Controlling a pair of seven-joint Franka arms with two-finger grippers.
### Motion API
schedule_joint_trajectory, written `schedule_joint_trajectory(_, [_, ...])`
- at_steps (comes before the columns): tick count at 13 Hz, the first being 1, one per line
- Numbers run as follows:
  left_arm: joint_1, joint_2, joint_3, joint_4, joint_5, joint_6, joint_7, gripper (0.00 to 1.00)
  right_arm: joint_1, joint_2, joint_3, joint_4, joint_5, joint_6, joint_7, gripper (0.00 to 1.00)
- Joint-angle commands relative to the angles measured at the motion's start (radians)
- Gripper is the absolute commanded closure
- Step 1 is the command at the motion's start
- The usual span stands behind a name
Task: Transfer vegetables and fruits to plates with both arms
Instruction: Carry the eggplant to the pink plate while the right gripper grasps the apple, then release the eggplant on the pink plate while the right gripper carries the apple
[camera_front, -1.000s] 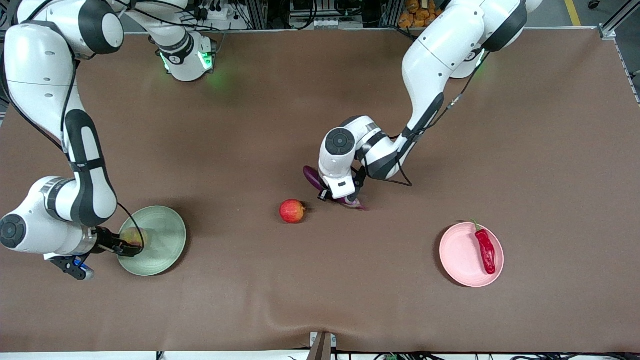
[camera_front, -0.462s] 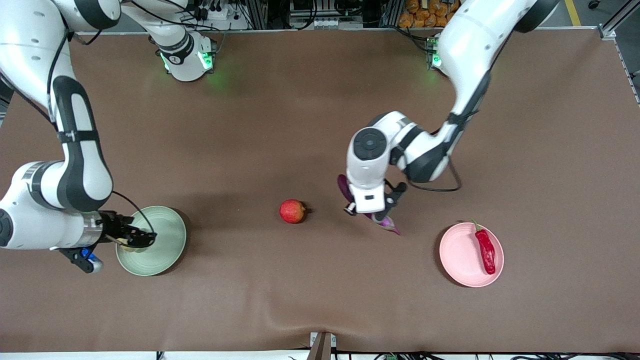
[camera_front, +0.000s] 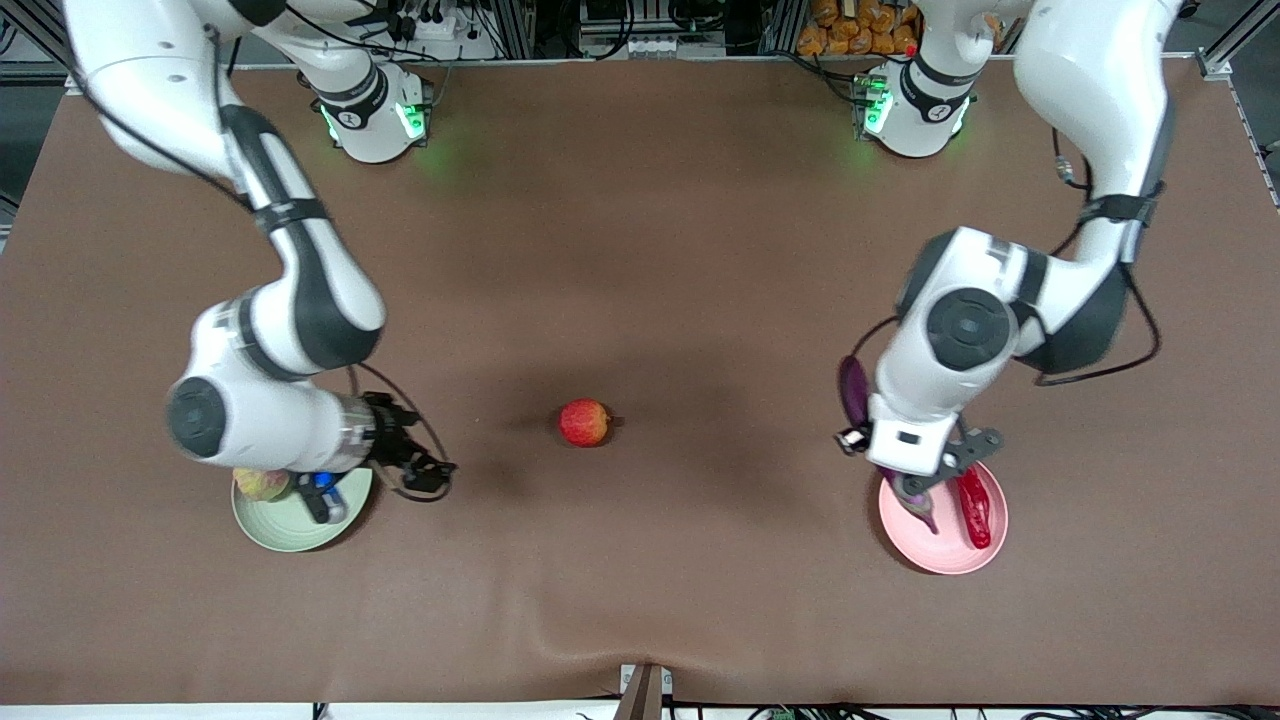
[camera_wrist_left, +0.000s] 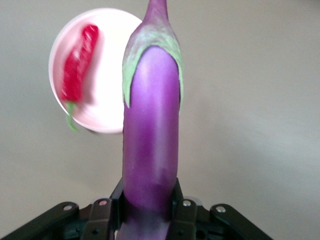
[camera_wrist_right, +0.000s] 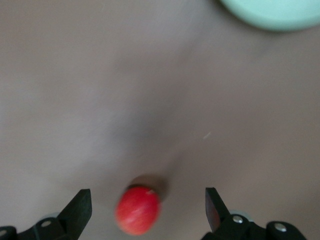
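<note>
We carry the eggplant above the pink plate.
Left gripper pinches it; right gripper, spread, hangs beside the green plate.

The glossy purple eggplant is hanging clamped in the left gripper, its green-capped end over the pink plate, where the red chili is lying. The peach is sitting on the green plate at the right arm's end. The red apple is resting on the table between the plates, with the right gripper, fingers apart, hovering just beside the green plate.
</note>
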Motion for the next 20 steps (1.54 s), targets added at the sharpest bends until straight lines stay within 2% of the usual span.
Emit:
schedule_joint_trajectory(1, [0.093,0.029,-0.008,-0.011,-0.001,-0.003,0.198,1.00,0.097,0.040,-0.007,-0.006,0.008,0.106,0.191,0.00])
schedule_joint_trajectory(4, [0.121,0.130,0.021,0.054,-0.004,0.011,0.231,1.00,0.167,0.083,-0.008,-0.006,0.006,0.193,0.313,0.00])
schedule_joint_trajectory(7, [0.127,0.192,0.041,0.065,-0.006,0.095,0.243,1.00,0.220,0.131,-0.013,-0.008,0.000,0.276,0.380,0.00])
schedule_joint_trajectory(9, [0.130,0.228,0.047,0.067,-0.017,0.150,0.228,1.00,0.247,0.145,-0.039,-0.017,-0.009,0.281,0.405,0.00])
schedule_joint_trajectory(13, [0.128,0.267,0.049,0.068,-0.017,0.193,0.209,1.00,0.267,0.151,-0.048,-0.035,-0.014,0.275,0.434,0.00])
schedule_joint_trajectory(14, [0.128,0.268,0.049,0.068,-0.017,0.202,0.212,1.00,0.282,0.159,-0.070,-0.037,-0.014,0.275,0.434,0.00])
schedule_joint_trajectory(15, [0.130,0.270,0.049,0.070,-0.018,0.207,0.209,0.60,0.308,0.166,-0.099,-0.037,-0.014,0.275,0.434,0.00])
schedule_joint_trajectory(16, [0.130,0.267,0.050,0.076,-0.018,0.207,0.188,0.01,0.329,0.179,-0.129,-0.037,-0.014,0.276,0.434,0.00])
schedule_joint_trajectory(18, [0.130,0.246,0.049,0.078,-0.030,0.201,0.177,0.00,0.348,0.200,-0.146,-0.037,-0.015,0.282,0.434,0.00])
schedule_joint_trajectory(20, [0.139,0.180,0.037,0.073,-0.032,0.174,0.186,0.00,0.354,0.212,-0.145,-0.034,-0.029,0.287,0.434,0.00])
